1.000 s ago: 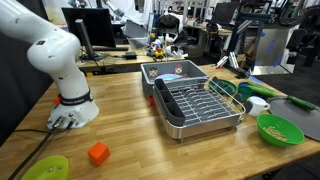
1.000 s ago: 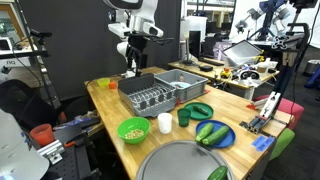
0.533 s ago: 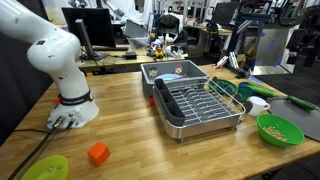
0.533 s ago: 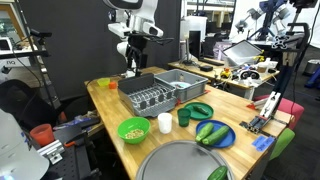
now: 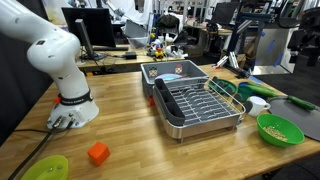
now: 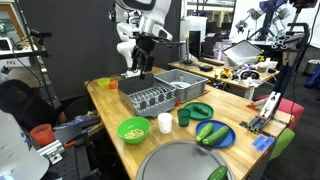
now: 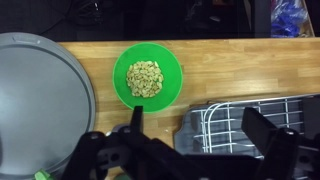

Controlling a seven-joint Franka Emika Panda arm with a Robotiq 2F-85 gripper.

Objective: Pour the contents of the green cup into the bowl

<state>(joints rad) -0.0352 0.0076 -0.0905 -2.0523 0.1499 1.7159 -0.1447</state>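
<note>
The green cup [image 6: 184, 117] stands upright on the wooden table, between a small white cup [image 6: 165, 123] and a flat dark-green plate [image 6: 200, 109]. The lime-green bowl [image 6: 122, 130] with yellowish-tan bits sits near the table's front edge; it also shows in an exterior view [image 5: 297, 133] and in the wrist view [image 7: 122, 75]. My gripper [image 6: 141, 68] hangs high above the dish rack, far from the cup. In the wrist view its jaws [image 7: 200, 125] are open and empty, above the rack's edge. The cup just shows at the bottom edge of the wrist view.
A grey wire dish rack [image 5: 200, 105] fills the table's middle. A blue plate with green vegetables [image 6: 212, 133] lies beside the cup. A large grey round disc [image 7: 40, 100] lies next to the bowl. An orange block [image 5: 97, 153] and another lime dish [image 5: 45, 168] sit near the robot base.
The arm has shifted a little sideways above the dish rack, toward the cup's side. Nothing on the table has moved.
</note>
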